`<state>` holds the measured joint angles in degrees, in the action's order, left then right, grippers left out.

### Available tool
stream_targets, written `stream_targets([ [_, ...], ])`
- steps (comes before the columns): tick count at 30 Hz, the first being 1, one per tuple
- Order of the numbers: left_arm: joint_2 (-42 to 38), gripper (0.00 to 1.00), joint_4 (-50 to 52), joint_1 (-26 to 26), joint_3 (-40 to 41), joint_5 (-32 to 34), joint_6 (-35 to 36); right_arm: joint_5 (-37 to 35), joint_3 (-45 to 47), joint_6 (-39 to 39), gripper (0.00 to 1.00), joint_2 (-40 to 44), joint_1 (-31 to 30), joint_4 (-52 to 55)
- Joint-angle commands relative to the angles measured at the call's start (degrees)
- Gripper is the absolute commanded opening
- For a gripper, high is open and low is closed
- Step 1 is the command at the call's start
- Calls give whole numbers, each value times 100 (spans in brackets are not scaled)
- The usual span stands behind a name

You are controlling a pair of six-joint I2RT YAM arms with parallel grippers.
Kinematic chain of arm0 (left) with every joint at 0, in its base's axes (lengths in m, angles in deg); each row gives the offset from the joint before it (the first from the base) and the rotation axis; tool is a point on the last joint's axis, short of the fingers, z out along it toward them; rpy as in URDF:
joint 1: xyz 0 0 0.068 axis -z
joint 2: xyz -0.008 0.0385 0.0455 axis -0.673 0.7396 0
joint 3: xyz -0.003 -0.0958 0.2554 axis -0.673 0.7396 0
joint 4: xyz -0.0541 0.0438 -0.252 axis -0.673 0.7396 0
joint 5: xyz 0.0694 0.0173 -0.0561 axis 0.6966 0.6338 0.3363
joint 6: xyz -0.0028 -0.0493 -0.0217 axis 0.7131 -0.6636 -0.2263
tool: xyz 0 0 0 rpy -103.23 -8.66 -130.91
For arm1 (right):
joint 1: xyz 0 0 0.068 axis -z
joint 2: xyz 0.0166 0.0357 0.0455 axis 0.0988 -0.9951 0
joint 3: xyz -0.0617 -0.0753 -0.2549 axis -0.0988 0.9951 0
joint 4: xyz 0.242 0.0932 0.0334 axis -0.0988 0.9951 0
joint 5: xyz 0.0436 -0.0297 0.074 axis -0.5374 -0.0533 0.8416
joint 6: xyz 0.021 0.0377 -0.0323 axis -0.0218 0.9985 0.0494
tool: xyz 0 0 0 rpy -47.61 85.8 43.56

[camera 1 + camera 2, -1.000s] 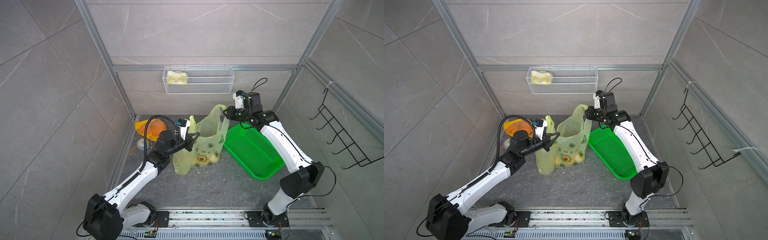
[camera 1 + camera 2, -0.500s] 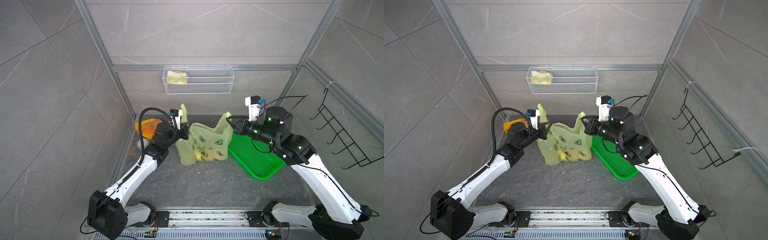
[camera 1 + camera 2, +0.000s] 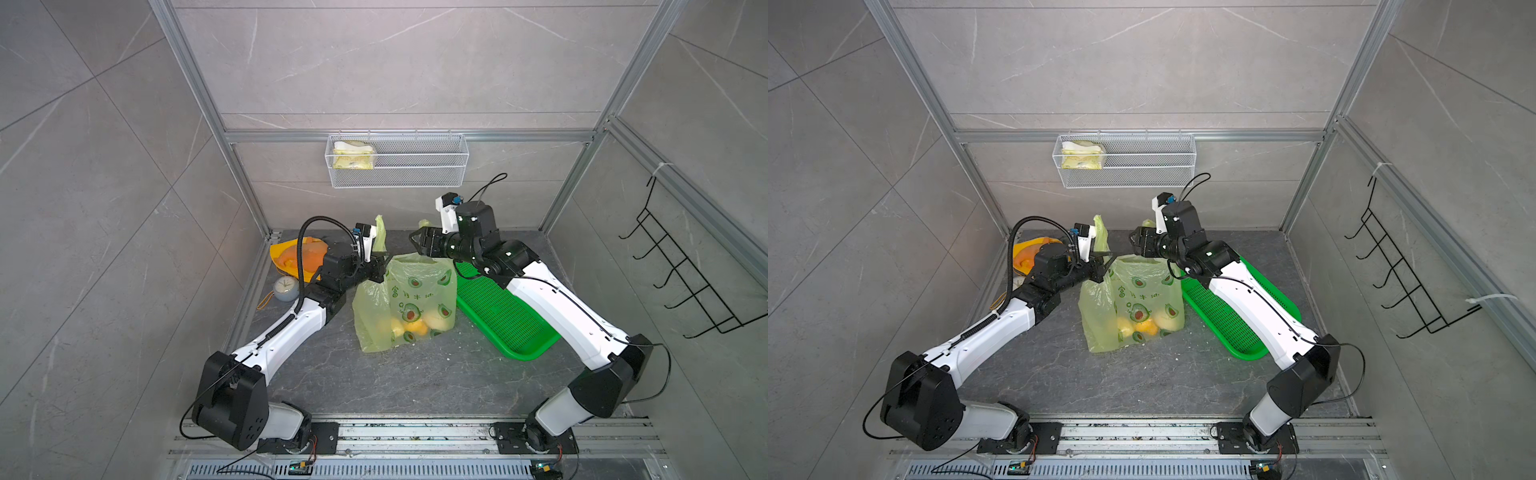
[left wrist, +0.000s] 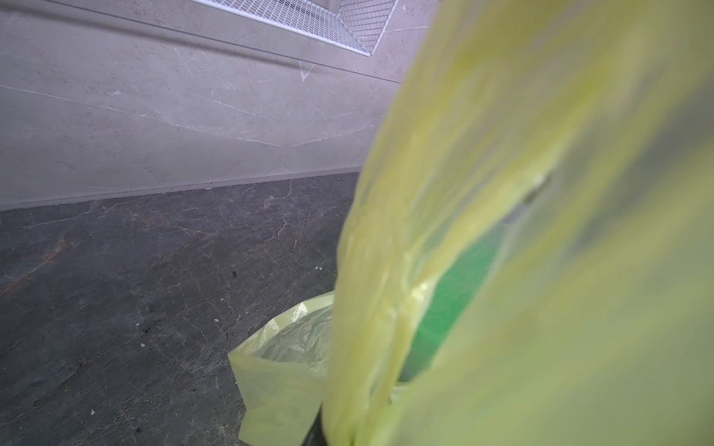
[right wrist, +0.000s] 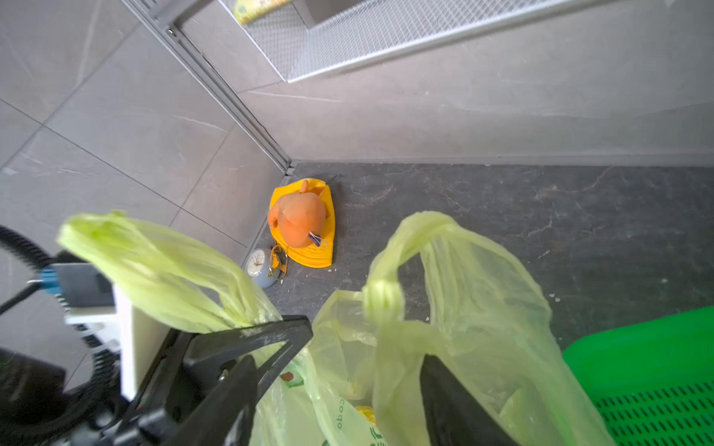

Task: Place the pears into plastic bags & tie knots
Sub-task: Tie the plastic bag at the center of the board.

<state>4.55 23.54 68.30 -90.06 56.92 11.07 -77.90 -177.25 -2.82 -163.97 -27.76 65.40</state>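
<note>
The yellow-green plastic bag [image 3: 405, 299] [image 3: 1133, 299] with avocado prints stands on the dark floor between my arms. The pears [image 3: 417, 328] [image 3: 1144, 326] show through its lower part. My left gripper [image 3: 378, 269] [image 3: 1104, 266] [image 5: 270, 336] is shut on one handle loop [image 3: 379, 235] [image 5: 166, 278], which sticks up above it. That plastic [image 4: 386, 309] hides the jaws in the left wrist view. My right gripper [image 3: 417, 245] [image 5: 340, 394] is open over the bag's mouth, and the second handle loop [image 5: 444, 270] hangs loose about its fingers. The loops stand apart and the knots are not in view.
A green perforated tray [image 3: 498, 316] lies right of the bag under my right arm. An orange lump on yellow [image 3: 297, 257] and a small clock [image 3: 286, 288] sit in the back left corner. A wire basket [image 3: 415, 174] hangs on the back wall, a hook rack [image 3: 685, 270] on the right wall.
My right gripper has opened and let go of its handle loop. The bag, stretched wide between both grippers before, now stands slack. The left gripper keeps its hold.
</note>
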Motion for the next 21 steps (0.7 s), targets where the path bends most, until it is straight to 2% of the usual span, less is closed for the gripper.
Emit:
stream_targets([
  [1,-88,0,-285,-69,-121,-284,7,577,607,-332,86,1181,379,-504],
  [6,-147,0,-254,-80,-117,-432,28,854,2048,-395,95,2438,1243,-774],
  [11,-282,0,-142,-82,-103,-521,150,1204,3068,-473,97,2633,1638,-1454],
  [16,-310,0,-130,-88,-133,-700,121,2038,3617,-538,97,2290,1805,-2470],
  [21,-252,0,-131,-81,-156,-922,65,2668,3531,-528,97,1336,1822,-3257],
])
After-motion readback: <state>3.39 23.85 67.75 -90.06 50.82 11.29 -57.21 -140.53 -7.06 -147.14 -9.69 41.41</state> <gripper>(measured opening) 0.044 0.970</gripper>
